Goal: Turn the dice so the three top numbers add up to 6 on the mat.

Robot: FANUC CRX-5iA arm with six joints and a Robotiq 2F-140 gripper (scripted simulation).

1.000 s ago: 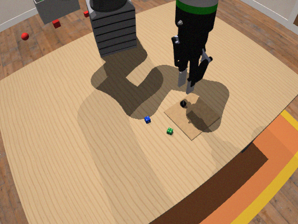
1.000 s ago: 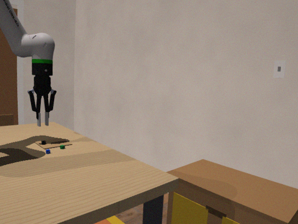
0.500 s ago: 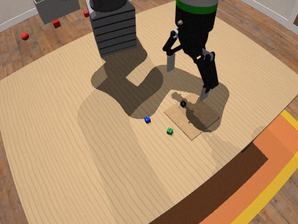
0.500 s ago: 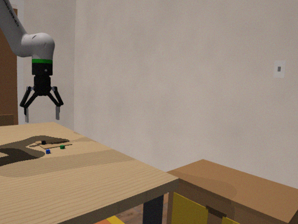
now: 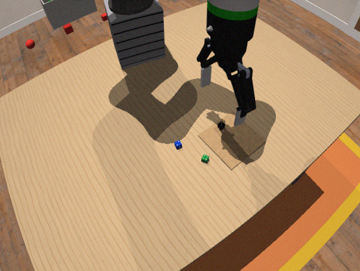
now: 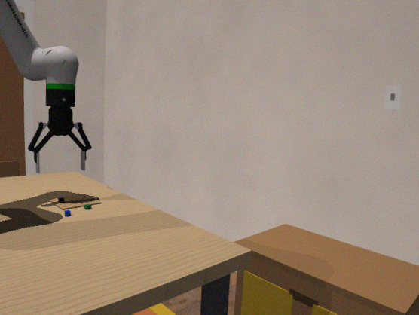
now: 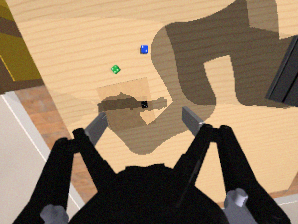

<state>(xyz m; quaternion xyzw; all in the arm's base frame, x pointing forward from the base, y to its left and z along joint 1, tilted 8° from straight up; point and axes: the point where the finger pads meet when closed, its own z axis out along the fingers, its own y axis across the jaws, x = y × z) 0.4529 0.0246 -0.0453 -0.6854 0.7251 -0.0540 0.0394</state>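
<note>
The gripper point(image 5: 223, 97) point(image 6: 60, 163) point(image 7: 144, 115) is positioned above the table point(image 5: 81, 201) point(image 6: 124, 260) point(image 7: 65, 37), fingertips pointing down. Its two fingers are spread wide, with nothing between them, and the fingertips stand clear of the table top.

The mat point(image 5: 215, 147) point(image 6: 67, 208) point(image 7: 125, 87) lies on the table below the gripper. In the exterior view, the mat is beneath and slightly to the right of the midpoint between the fingertips. The black die point(image 5: 221, 125) point(image 6: 61, 200) point(image 7: 144, 104) rests on the mat, below the gap between the fingers.

The green die point(image 5: 204, 158) point(image 6: 87, 206) point(image 7: 115, 69) and the blue die point(image 5: 178, 144) point(image 6: 67, 213) point(image 7: 144, 49) rest on the table, off the mat. In the wrist view, both are located beyond the fingertips, the blue die farther out than the green die. The upper-face numbers cannot be read with certainty. The shadow of the gripper crosses the mat.

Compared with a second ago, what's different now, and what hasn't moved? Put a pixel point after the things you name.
The hand point(image 5: 223, 102) point(image 6: 60, 162) point(image 7: 144, 115) has opened: its fingers were close together and now stand wide apart. Nothing was taken hold of or let go. The black die point(image 5: 221, 125) point(image 6: 61, 200) point(image 7: 144, 104), blue die point(image 5: 178, 144) point(image 6: 67, 213) point(image 7: 144, 49), green die point(image 5: 204, 158) point(image 6: 87, 206) point(image 7: 115, 69) and mat point(image 5: 220, 145) point(image 6: 71, 206) point(image 7: 122, 87) stayed where they were.
</note>
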